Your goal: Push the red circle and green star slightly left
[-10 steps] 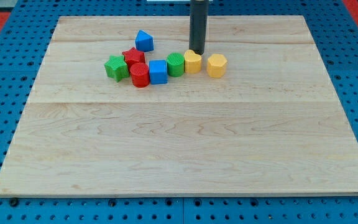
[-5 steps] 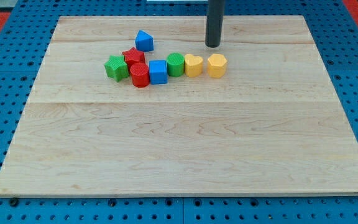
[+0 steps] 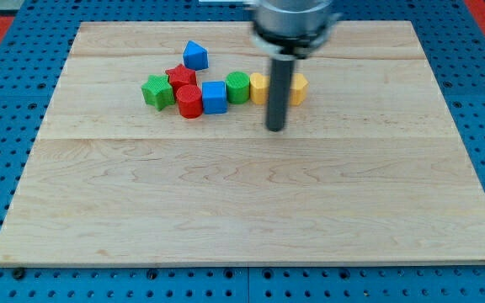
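Note:
The red circle [image 3: 189, 101] lies in a cluster at the board's upper left, touching the green star [image 3: 156, 91] on its left, the red star [image 3: 180, 77] above and a blue cube [image 3: 214, 97] on its right. My tip [image 3: 275, 129] is moving just over the board below the two yellow blocks, well to the right of the red circle. The rod hides part of the yellow blocks.
A green block [image 3: 237, 87], a yellow heart-like block [image 3: 259, 87] and a yellow block [image 3: 296, 87] continue the row to the right. A blue block [image 3: 195, 55] sits above the cluster. The wooden board [image 3: 242, 210] lies on a blue pegboard.
My tip has moved from above the yellow blocks toward the view's bottom, now below them. The blocks have not visibly moved.

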{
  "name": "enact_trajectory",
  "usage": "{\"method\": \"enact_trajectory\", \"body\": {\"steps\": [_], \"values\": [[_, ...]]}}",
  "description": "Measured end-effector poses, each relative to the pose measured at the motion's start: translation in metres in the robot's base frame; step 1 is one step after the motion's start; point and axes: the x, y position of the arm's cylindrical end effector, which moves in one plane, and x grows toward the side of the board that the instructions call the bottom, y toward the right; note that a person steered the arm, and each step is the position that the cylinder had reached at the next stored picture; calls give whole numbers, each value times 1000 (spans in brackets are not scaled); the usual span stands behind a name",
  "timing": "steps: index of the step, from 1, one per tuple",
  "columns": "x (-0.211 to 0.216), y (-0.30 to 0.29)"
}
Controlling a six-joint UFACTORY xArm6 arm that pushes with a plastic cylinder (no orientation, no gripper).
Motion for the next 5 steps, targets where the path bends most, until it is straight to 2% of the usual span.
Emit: {"method": "enact_trajectory", "body": {"steps": [1,2,5], "values": [[-25,-55],[-21,-86],[-17,-99]]}}
